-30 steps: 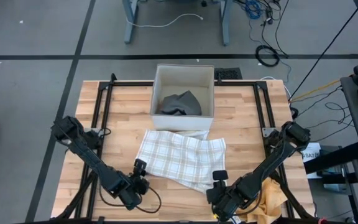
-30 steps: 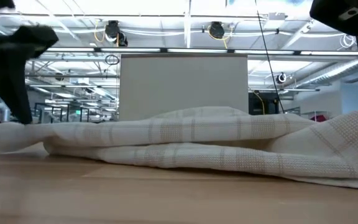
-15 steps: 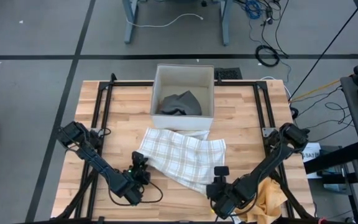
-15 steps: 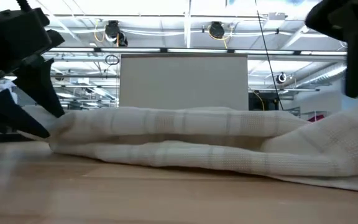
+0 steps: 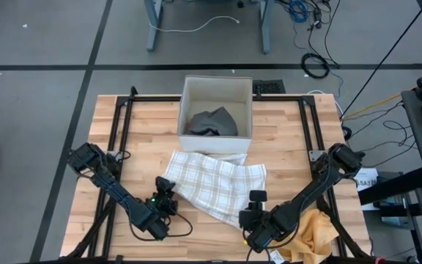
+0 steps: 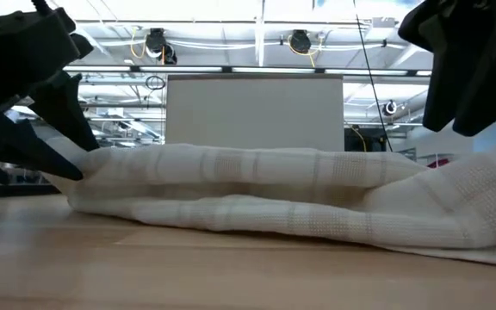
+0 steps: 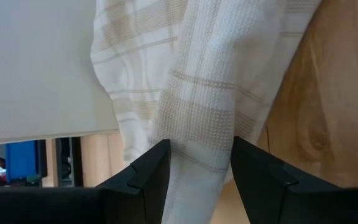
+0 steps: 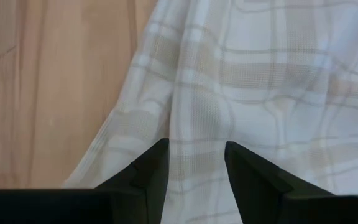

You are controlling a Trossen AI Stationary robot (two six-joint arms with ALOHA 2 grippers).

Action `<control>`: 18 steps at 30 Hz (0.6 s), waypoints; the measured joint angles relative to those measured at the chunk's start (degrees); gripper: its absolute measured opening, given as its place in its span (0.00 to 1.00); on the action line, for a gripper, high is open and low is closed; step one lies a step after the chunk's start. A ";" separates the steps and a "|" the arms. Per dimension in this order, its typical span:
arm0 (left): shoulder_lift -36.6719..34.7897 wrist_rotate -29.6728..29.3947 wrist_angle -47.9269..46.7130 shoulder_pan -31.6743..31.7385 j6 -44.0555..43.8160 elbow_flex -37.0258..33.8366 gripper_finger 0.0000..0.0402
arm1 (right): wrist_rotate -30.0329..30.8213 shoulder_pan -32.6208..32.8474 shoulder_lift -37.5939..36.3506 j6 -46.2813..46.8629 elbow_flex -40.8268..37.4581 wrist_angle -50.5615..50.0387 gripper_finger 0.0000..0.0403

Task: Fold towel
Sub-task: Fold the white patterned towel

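A white towel with beige checks [image 5: 215, 183] lies rumpled on the wooden table's middle, in front of a white box [image 5: 216, 82]. My left gripper [image 5: 165, 196] is at the towel's near left corner and is part open around it. In the low view it stands at the towel's left end [image 6: 69, 151]. My right gripper [image 5: 253, 211] is at the towel's near right corner, also part open, above the cloth. In the low view it hangs dark at the upper right [image 6: 463, 77]. The left wrist view shows the towel [image 7: 216, 81] [image 8: 247, 81] filling the gap between the fingers. My left gripper has a gathered ridge of the towel's near left edge [image 7: 199, 158] between its two fingers, which slant down from the near left. That end is bunched and slightly raised; the rest lies on the table. The layers I cannot count. My right gripper has nothing between its two fingers, which come steeply from above on the near side. The cloth beyond the fingers lies slack on the table. Whether it is one layer or several does not show.
The white box at the far middle holds a dark grey cloth [image 5: 212, 122]. A crumpled yellow cloth [image 5: 318, 232] lies at the near right corner, beside my right arm. Black frame rails [image 5: 120, 132] run along both sides of the table.
My left gripper has gone toward the far edge and tipped over toward the towel. The towel's left end, which lay flat, is drawn in, bunched and slightly raised. My right gripper has gone toward the left and far edges and sunk a little over the near right corner.
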 joint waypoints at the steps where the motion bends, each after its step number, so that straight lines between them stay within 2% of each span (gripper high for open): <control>1: 0.00 -0.02 -0.03 0.18 0.02 0.00 0.43 | 0.02 -0.02 0.00 0.00 0.00 -0.01 0.36; 6: 0.00 -0.35 -0.98 0.99 0.07 0.00 0.43 | -0.36 -0.67 1.77 -0.20 -0.43 0.01 0.36; 11: 0.00 -0.35 -1.33 1.33 0.74 0.00 0.43 | -4.65 -1.02 4.57 -0.67 -1.29 0.83 0.36; 18: 0.00 -0.37 -1.38 2.67 1.72 0.00 0.42 | -4.61 -1.17 5.16 -0.64 -1.36 0.92 0.33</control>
